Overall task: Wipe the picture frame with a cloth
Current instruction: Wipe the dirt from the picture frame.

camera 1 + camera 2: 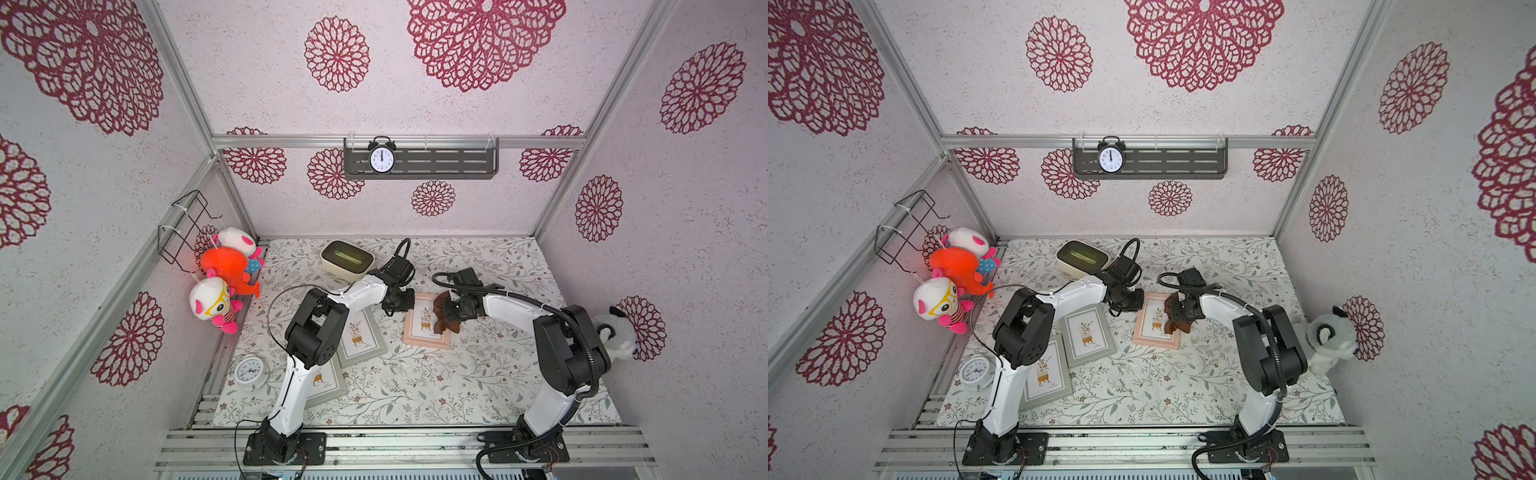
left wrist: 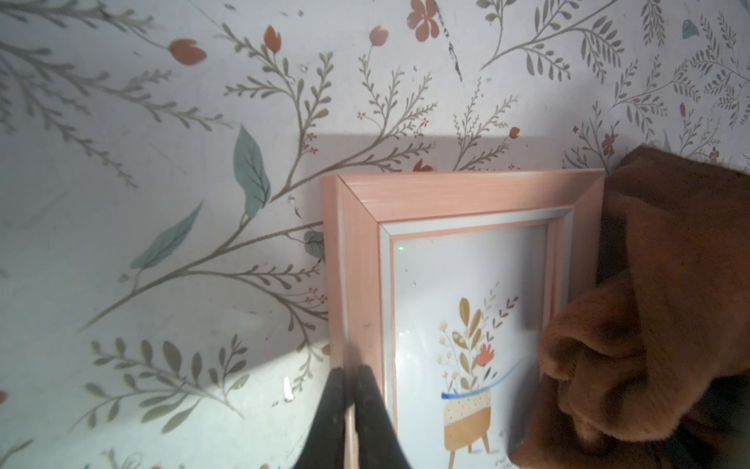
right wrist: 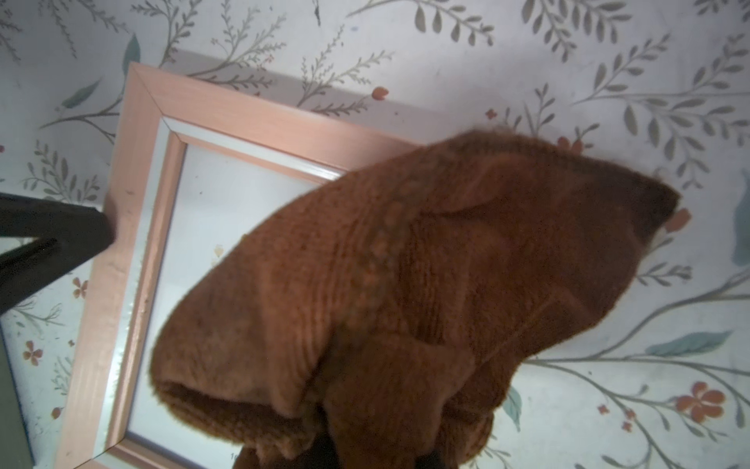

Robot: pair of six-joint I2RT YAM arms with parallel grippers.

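A pink picture frame [image 1: 425,344] lies flat on the floral table, seen in both top views [image 1: 1154,341]. It holds a print of a potted plant. My left gripper [image 2: 351,400] is shut, and its tips rest on the frame's long side border [image 2: 357,284] on the side toward the left arm. The rust-brown cloth [image 3: 406,264] hangs bunched from my right gripper [image 1: 451,312], which is shut on it. The cloth hides the fingers. It drapes over the frame's opposite side and part of the glass [image 3: 211,211]. The left gripper's fingers [image 3: 61,233] show at the edge of the right wrist view.
Two grey-green frames [image 1: 359,337] [image 1: 328,380] lie under the left arm, with a white clock [image 1: 251,372] beside them. A cream box [image 1: 348,257] sits at the back. Plush toys [image 1: 226,270] hang on the left wall, and a raccoon plush [image 1: 619,328] sits at the right wall.
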